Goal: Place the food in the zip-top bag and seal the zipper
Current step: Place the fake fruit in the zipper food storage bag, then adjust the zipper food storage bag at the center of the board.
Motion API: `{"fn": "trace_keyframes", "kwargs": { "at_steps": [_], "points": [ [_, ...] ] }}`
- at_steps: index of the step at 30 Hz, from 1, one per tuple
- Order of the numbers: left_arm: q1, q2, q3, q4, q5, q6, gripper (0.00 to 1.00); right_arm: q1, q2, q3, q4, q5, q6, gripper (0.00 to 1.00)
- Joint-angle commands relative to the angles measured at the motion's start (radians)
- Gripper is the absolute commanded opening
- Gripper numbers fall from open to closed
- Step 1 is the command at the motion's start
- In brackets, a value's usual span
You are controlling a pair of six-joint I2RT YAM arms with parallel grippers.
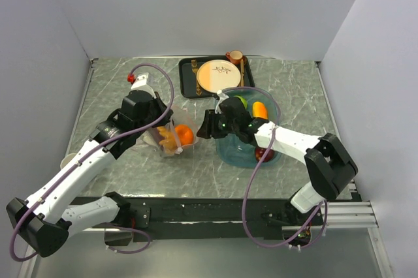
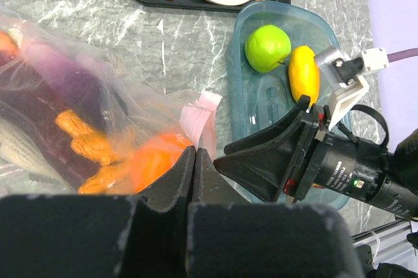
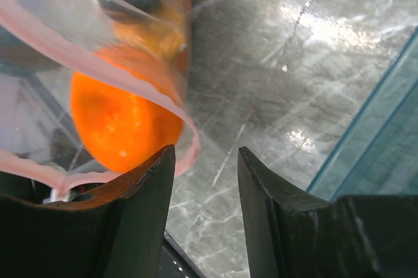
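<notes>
The left gripper (image 2: 194,155), its fingers pressed together, pinches the thin pale pink zipper strip (image 2: 198,120) of the large clear crinkly zip-top bag (image 2: 140,105). The bag lies left of centre and holds a round orange toy fruit (image 2: 157,160), a purple eggplant (image 2: 72,85) and brownish pieces (image 2: 88,142). The right gripper (image 3: 206,154) is spread just right of the bag's mouth, gripping nothing. A green apple (image 2: 267,47) and an orange-yellow piece (image 2: 304,72) sit in the teal translucent oval tray (image 2: 261,105) to the right.
</notes>
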Motion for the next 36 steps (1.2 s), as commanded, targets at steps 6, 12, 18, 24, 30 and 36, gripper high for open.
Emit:
{"fn": "trace_keyframes", "kwargs": {
  "at_steps": [6, 12, 18, 24, 30, 36],
  "points": [
    [0.0, -0.031, 0.05, 0.044, 0.013, 0.001, 0.02, 0.003, 0.025, 0.037, 0.045, -0.029, 0.024, 0.5],
    [0.0, -0.033, 0.047, 0.05, 0.027, -0.003, 0.01, 0.003, 0.06, 0.016, 0.134, -0.091, 0.057, 0.5],
    [0.0, -0.03, 0.039, 0.05, 0.027, -0.003, 0.01, 0.003, 0.082, 0.04, 0.143, -0.114, 0.052, 0.2],
    [0.0, -0.034, 0.042, 0.027, -0.012, 0.014, 0.02, 0.009, -0.021, 0.062, 0.097, -0.062, 0.018, 0.0],
    [0.006, -0.005, 0.088, -0.057, -0.099, 0.057, 0.01, 0.037, -0.101, 0.173, 0.052, -0.101, -0.019, 0.0],
    [0.006, -0.046, 0.153, -0.078, -0.11, 0.077, 0.01, 0.098, -0.061, 0.344, -0.013, -0.106, -0.06, 0.0]
  ]
}}
